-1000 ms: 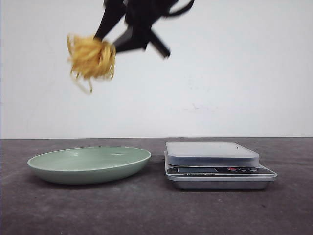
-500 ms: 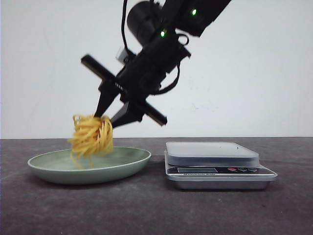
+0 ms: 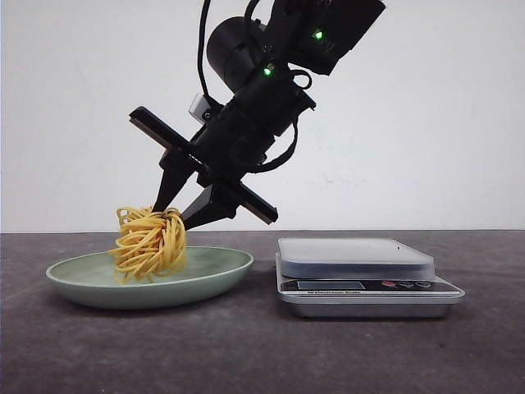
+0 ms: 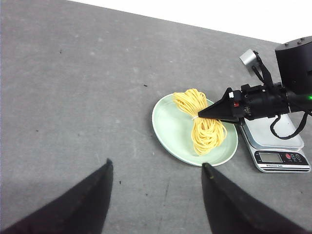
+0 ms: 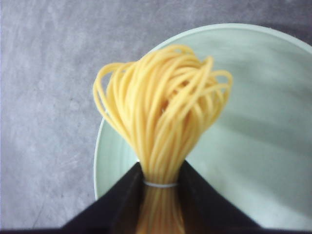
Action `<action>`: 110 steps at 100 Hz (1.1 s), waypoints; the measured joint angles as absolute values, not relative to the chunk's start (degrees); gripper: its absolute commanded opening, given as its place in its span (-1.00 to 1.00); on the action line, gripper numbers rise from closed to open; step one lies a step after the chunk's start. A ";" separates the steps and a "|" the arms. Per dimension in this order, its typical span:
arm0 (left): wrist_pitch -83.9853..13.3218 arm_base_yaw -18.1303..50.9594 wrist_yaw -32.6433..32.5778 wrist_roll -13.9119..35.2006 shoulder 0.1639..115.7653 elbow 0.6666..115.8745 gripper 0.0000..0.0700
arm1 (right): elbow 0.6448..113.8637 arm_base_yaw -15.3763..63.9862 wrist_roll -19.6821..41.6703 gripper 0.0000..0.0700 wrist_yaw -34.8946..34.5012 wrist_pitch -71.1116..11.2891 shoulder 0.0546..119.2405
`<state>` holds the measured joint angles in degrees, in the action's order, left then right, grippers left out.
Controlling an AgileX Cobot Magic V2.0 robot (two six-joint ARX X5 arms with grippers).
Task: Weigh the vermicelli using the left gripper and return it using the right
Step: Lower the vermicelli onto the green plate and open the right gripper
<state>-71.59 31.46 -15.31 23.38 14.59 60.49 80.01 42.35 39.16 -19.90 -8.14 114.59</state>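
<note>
The vermicelli (image 3: 149, 242), a nest of yellow strands, rests in the pale green plate (image 3: 215, 268) on the left of the table. My right gripper (image 3: 182, 209), with thin cross bars, reaches down from the upper right and is shut on the vermicelli's upper end. In the right wrist view the fingers pinch the bundle (image 5: 163, 122) at a thin white tie, over the plate (image 5: 263, 97). My left gripper (image 4: 156, 164) is open and empty, high above the table and apart from the plate (image 4: 168, 129). From there I see the vermicelli (image 4: 204, 124) and the right gripper (image 4: 201, 115).
A silver kitchen scale (image 3: 357, 256) with nothing on its platform stands right of the plate, close to it. It also shows in the left wrist view (image 4: 273, 139), partly under the right arm. The table is dark grey, with a white wall behind.
My right gripper has come down and slightly left with the vermicelli, from high above the plate to where the nest now rests in the plate.
</note>
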 measured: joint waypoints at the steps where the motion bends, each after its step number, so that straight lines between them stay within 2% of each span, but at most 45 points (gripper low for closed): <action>1: -71.59 31.46 -15.31 23.38 14.59 60.49 -0.02 | 80.01 42.35 39.11 -0.34 -19.90 -7.99 114.59; 12: -71.59 31.46 -15.31 23.38 14.59 60.49 -0.02 | 80.09 42.24 38.17 -0.18 -20.40 -6.42 114.56; 29: -71.57 31.46 -15.31 23.38 14.59 60.49 -0.02 | 80.53 40.62 34.79 -0.18 -20.99 -8.16 112.03; 45: -71.40 31.46 -15.31 23.38 14.59 60.49 -0.02 | 80.75 37.89 29.45 -0.18 -20.34 -10.66 102.69; 85: -70.32 31.46 -15.31 23.35 14.59 60.49 -0.02 | 81.21 36.97 4.93 -0.18 1.23 -32.23 68.49; 110: -67.79 31.46 -15.73 21.93 14.59 60.49 -0.02 | 81.41 38.37 -0.23 -0.18 8.01 -46.74 47.99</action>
